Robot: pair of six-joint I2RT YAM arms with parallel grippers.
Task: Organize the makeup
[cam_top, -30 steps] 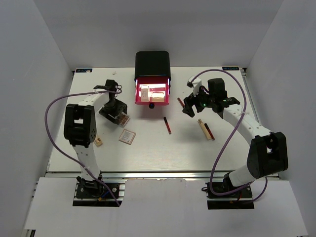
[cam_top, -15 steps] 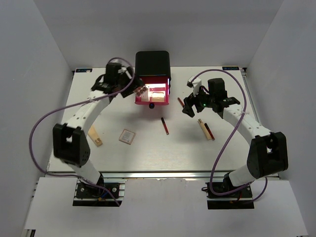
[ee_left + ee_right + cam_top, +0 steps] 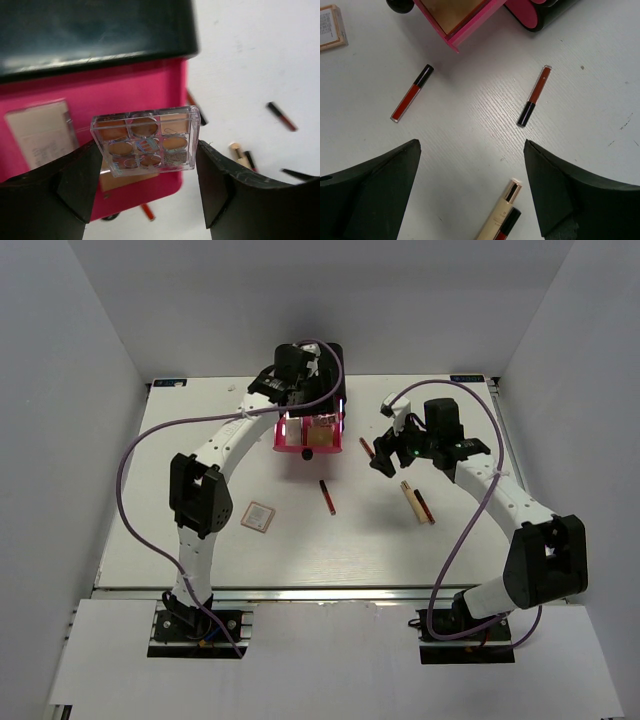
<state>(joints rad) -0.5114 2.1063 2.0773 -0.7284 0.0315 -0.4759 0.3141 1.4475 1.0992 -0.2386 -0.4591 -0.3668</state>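
1. A white table (image 3: 150, 540) fills the overhead view. At its far edge stands a black drawer box (image 3: 310, 360), with one pink drawer (image 3: 300, 435) pulled out toward the arms.
2. The left gripper (image 3: 148, 150) is stretched out over that drawer. Its jaws stand wide and pinch a clear eyeshadow palette (image 3: 146, 141) by two opposite edges. The palette is held flat, pans up, above the drawer, where a tan printed packet (image 3: 42, 132) already lies.
3. The right gripper (image 3: 470, 190) is spread fully apart and holds nothing. It hangs above bare table, right of the drawer.
4. The rest of the makeup lies loose on the table.
   - A second palette (image 3: 257, 516) lies left of centre.
   - A red-and-black stick (image 3: 326, 496) lies near the middle.
   - A shorter red stick (image 3: 367, 448) lies just beside the right gripper.
   - A beige stick (image 3: 410, 500) lies to the right, with a dark red stick (image 3: 424, 507) alongside it.
5. Risk: only thin rims are gripped. If the palette is let go too high or off-centre, it may strike the drawer's front wall and tip onto the table, or settle tilted on the packet. The purple cable (image 3: 335, 370) loops over the box and might catch on it.
6. Only the left wrist view shows the grip and the palette's pans, because from overhead the arm mostly hides them. The right wrist view shows two of the sticks lying well apart and the other two side by side. Only the overhead view shows both arms together.
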